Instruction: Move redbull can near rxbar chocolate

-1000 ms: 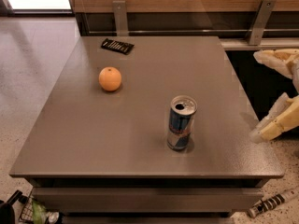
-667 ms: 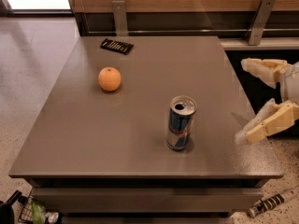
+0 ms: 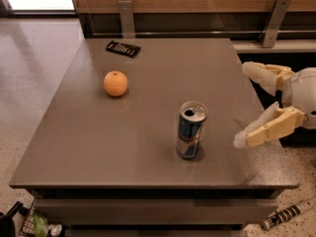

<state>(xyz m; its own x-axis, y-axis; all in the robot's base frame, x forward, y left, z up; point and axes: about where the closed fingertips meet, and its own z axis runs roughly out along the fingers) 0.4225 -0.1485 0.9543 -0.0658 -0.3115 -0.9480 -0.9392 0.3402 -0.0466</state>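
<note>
Grey table (image 3: 123,142), square top, speckled floor (image 3: 29,83) to its left. Behind it a wood panel with two metal brackets (image 3: 127,15).

Around: orange (image 3: 115,83) on the left half of the table, well apart from the can. Bar (image 3: 123,48) lies flat near the far edge, left of centre, beyond the orange. The top between can and bar is bare; the orange sits just left of that line. Striped stick-like thing (image 3: 286,214) on the floor at lower right; I cannot tell what it is.

Can (image 3: 191,130): upright, near the front edge, right of centre. Slim, blue and silver, a red mark low on its side, silver top with the mouth hole showing dark. Well apart from the bar.

My gripper (image 3: 242,105): at the table's right edge, right of the can and not touching it. Fingers (image 3: 266,130) spread wide, one toward the far side, one toward the near side, tips pointing at the can. Nothing held.

Change over the last second: my gripper has come leftward, from beyond the right edge to over it, nearer the can. Can, orange and bar have not shifted.
</note>
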